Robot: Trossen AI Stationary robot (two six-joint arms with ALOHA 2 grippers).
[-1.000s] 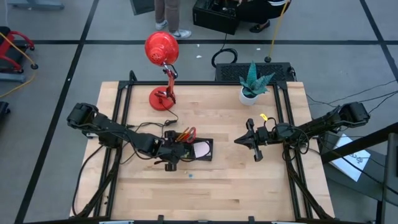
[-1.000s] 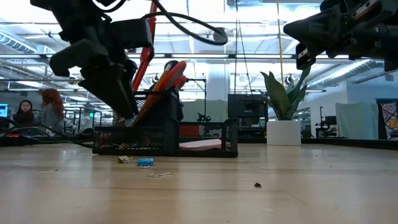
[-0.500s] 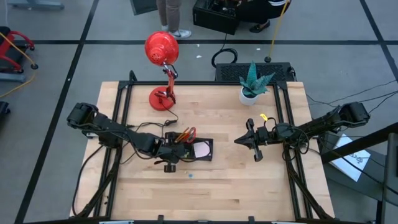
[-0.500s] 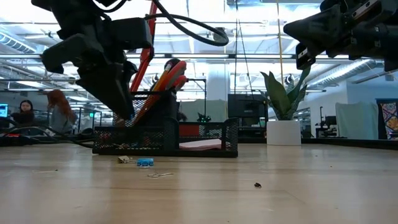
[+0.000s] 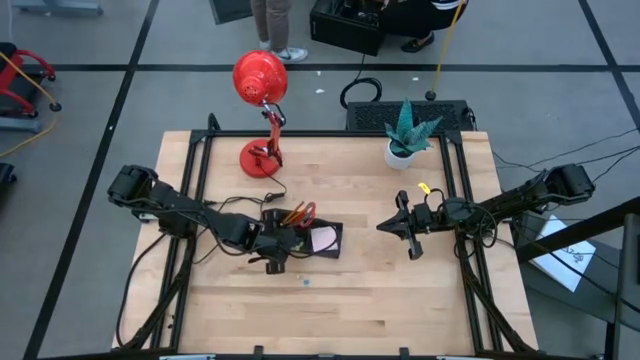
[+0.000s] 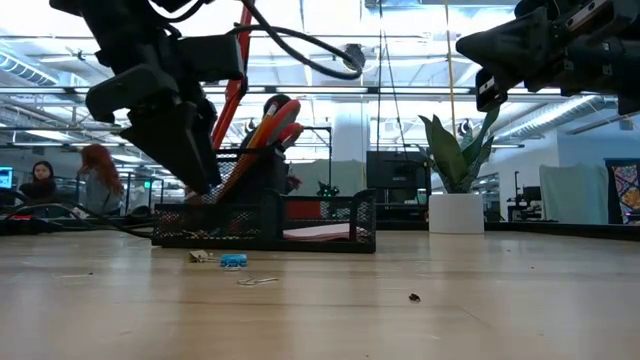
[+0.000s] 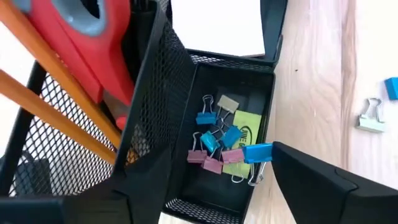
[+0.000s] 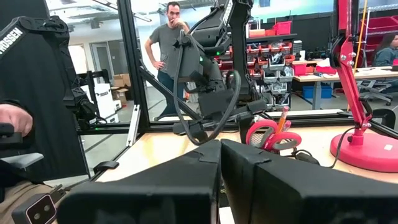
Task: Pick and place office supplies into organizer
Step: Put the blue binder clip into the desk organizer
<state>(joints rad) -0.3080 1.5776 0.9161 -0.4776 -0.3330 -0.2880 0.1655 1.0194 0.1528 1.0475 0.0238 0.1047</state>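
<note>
Black mesh organizer (image 5: 300, 240) at mid-table already held pencils (image 7: 43, 106), scissors (image 7: 87, 37), pad (image 5: 323, 239) and clips (image 7: 214, 140), the left pincer (image 7: 205, 186) apart above it, right pincer (image 5: 397, 226) together, two clips (image 6: 234, 261) left on the table (image 5: 380, 300).

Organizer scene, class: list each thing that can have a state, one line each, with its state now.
left gripper: open, above the clip compartment
right gripper: shut, idle right of the organizer
organizer: holding supplies
scissors: standing in organizer
blue clip: loose on table
</note>
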